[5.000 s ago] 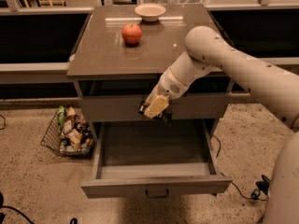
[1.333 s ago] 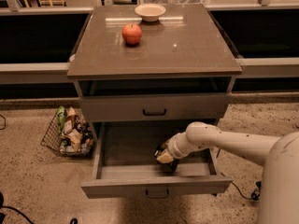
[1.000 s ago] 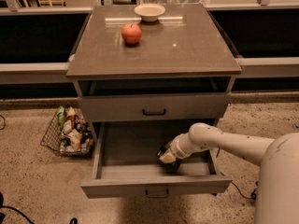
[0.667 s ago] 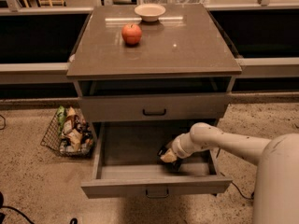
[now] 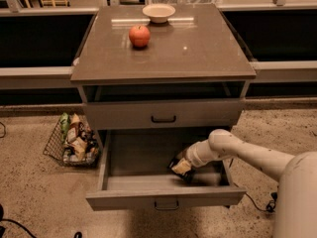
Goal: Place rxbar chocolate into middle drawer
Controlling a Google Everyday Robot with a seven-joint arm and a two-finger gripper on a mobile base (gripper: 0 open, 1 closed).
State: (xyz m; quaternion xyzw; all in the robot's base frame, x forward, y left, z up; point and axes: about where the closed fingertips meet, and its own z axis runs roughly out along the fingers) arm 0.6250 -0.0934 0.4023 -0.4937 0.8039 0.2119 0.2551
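The middle drawer (image 5: 148,182) is pulled out wide below the cabinet's closed drawer front. My arm reaches in from the right, and my gripper (image 5: 182,166) is low inside the drawer at its right side, close to the drawer floor. A small dark bar with pale print, the rxbar chocolate (image 5: 179,168), sits at the gripper's tip, just above or on the drawer floor near the front panel.
A red apple (image 5: 139,35) and a pale bowl (image 5: 158,12) stand on the cabinet top (image 5: 198,48). The closed drawer front with a black handle (image 5: 163,119) is above the open drawer. A wire basket of snack bags (image 5: 74,140) stands on the floor at the left.
Five seconds ago the gripper held the bar up in front of the closed drawer front; it has come down into the open drawer. Over the last second it has barely moved.
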